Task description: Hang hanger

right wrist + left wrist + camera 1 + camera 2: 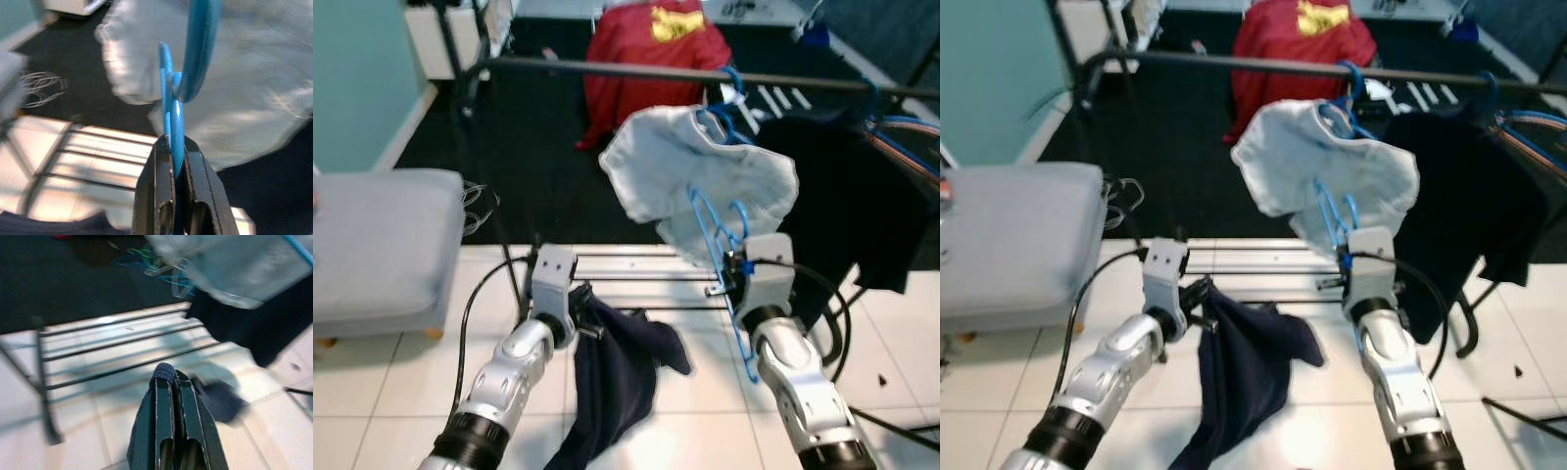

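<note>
Right wrist view: right gripper [177, 161] pinching blue hanger [172, 112], fingers pressed on its thin wire, hook curving up past pale garment [254, 93]. Eye views: hanger long axis near upright, hook end up, below black rail [636, 70] and in front of that hung garment. Left gripper [584, 315] fingers pressed together on dark cloth [617, 377] drooping floorward.

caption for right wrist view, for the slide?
Right hand shut on a blue hanger, pale garment beyond.
</note>
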### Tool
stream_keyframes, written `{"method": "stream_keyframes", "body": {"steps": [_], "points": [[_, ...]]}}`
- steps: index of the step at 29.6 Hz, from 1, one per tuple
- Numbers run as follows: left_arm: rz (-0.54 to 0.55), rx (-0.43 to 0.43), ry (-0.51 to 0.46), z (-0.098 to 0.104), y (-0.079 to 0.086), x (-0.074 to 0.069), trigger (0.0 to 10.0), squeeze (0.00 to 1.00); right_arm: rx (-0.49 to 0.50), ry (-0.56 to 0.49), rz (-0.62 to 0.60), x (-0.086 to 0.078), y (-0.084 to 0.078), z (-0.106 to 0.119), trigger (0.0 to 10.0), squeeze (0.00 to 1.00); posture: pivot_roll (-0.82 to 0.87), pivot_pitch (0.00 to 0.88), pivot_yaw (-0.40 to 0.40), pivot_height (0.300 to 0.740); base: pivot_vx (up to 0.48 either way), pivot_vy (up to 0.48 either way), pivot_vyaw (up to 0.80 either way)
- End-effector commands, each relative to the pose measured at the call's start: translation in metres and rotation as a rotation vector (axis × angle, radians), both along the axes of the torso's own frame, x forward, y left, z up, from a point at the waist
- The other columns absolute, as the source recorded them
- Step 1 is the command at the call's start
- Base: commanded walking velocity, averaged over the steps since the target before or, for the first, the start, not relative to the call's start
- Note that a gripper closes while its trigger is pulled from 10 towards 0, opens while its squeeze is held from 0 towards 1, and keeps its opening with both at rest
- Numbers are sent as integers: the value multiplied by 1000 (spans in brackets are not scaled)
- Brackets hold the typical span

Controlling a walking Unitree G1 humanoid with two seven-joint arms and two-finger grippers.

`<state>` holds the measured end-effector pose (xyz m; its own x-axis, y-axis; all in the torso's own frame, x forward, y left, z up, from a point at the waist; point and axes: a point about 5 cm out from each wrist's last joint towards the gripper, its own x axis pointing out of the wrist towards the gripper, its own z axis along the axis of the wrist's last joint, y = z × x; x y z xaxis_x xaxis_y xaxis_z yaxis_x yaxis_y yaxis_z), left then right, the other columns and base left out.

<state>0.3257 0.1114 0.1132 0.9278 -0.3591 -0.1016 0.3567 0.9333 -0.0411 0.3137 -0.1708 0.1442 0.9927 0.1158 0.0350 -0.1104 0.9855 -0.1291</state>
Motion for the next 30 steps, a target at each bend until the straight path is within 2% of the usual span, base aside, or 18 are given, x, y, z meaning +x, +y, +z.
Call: {"method": "stream_keyframes", "body": {"steps": [1,2,3,4,6,8,11,12,13,15,16,18,25,30], "points": [[10,23,-24,0,0,-1,10000,0,37,8,37,-2,2,3,10000,0,-56,155,-43,740,0,0,0],[10,23,-24,0,0,-1,10000,0,37,8,37,-2,2,3,10000,0,-56,155,-43,740,0,0,0],[12,17,-24,0,-1,-1,10000,0,48,38,96,-3,8,2,10000,0,-57,158,-43,740,0,0,0],[12,17,-24,0,-1,-1,10000,0,48,38,96,-3,8,2,10000,0,-57,158,-43,740,0,0,0],[14,11,-26,0,-2,-2,10000,0,23,59,169,-5,16,0,10000,0,-50,146,-43,740,0,0,0],[18,11,-23,-3,-3,-4,10000,0,14,62,184,-6,18,-2,10000,0,-47,142,-36,740,0,0,0],[18,11,-23,-3,-3,-4,10000,0,14,62,184,-6,18,-2,10000,0,-47,142,-36,740,0,0,0],[-6,16,-22,-5,-7,-7,10000,0,-3,59,195,-7,20,-3,10000,0,-47,96,-22,740,0,0,0],[-33,9,-24,-4,-12,-6,10000,0,10,53,190,-5,20,-2,10000,0,-50,114,-27,740,0,0,0],[-33,9,-24,-4,-12,-6,10000,0,10,53,190,-5,20,-2,10000,0,-50,114,-27,740,0,0,0],[-48,7,-29,-3,-16,-5,10000,0,31,53,179,-2,19,-1,10000,0,-50,91,-30,740,0,0,0],[-44,-3,-43,1,-21,0,10000,0,50,41,163,4,17,4,10000,0,-50,107,-38,740,0,0,0],[-35,-7,-54,3,-21,0,10000,0,50,31,198,7,22,10,10000,0,-46,118,-36,740,0,0,0],[-14,-12,-58,3,-16,-1,10000,0,48,20,186,5,18,12,10000,0,-54,123,-26,740,290,0,0]]}}
